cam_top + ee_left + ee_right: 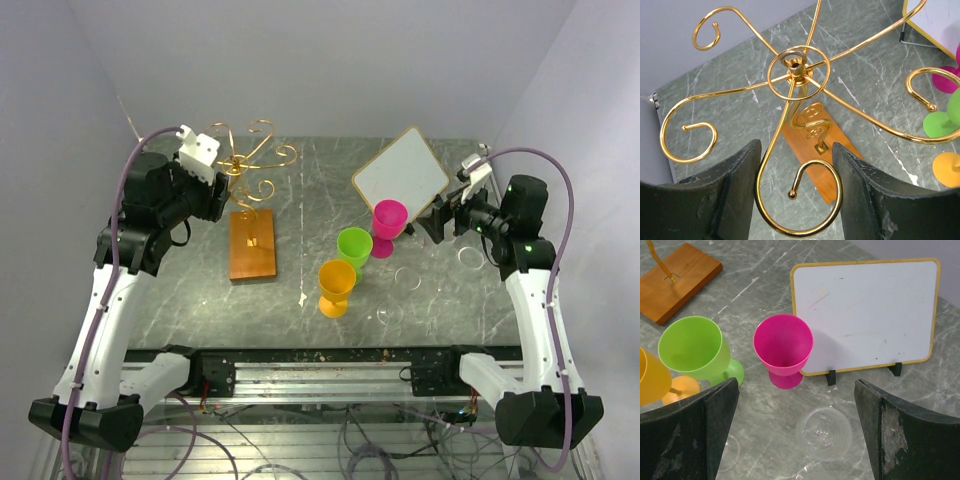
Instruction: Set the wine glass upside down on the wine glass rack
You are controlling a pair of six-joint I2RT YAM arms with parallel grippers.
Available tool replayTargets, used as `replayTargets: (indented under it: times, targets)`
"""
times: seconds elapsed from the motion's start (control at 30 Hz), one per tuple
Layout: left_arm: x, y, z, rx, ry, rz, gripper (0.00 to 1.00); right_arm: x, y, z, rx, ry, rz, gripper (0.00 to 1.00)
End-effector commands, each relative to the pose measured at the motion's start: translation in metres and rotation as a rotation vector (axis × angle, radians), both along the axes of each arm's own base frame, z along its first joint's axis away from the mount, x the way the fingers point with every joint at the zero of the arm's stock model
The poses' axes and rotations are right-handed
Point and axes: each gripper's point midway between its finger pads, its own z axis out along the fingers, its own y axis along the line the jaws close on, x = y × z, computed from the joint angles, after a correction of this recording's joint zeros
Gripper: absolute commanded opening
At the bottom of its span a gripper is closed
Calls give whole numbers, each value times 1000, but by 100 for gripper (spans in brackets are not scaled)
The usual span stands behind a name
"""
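Note:
The gold wire rack (245, 165) stands on a wooden base (252, 244) at the back left. My left gripper (220, 198) is at the rack's near side. In the left wrist view one curled hook (805, 200) sits between the fingers of the left gripper (796, 150), its wire against both inner faces. A clear wine glass (824, 432) stands upright on the table, below and between the wide-open fingers of my right gripper (796, 390). From above, that glass (407, 277) is left of the right gripper (440, 220). The right gripper holds nothing.
Pink (389, 225), green (354, 252) and orange (336, 287) plastic goblets stand in a diagonal row mid-table. A small whiteboard (400, 172) leans behind them. Two more clear glasses (470, 255) (390, 315) stand nearby. Walls close in on both sides.

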Motion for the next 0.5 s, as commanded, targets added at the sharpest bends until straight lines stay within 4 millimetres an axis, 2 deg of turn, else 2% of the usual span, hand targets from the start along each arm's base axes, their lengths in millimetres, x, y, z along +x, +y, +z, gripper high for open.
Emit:
replayTargets:
  times: [0.0,0.1,0.2,0.33,0.47]
  targets:
    - [4,3,-3,-19,-10,34,27,2,0,14,-3,-13,-22,100]
    - [4,1,-14,-17,11,27,26,-2,2,10,-24,4,-1,100]
    - [8,1,-16,-15,0,29,25,-11,9,6,-69,20,55,100]
    - [20,4,-16,-2,-8,50,22,-32,21,-3,-120,66,152,100]
    - [25,3,-27,20,1,39,22,-53,40,-14,-178,104,248,99]
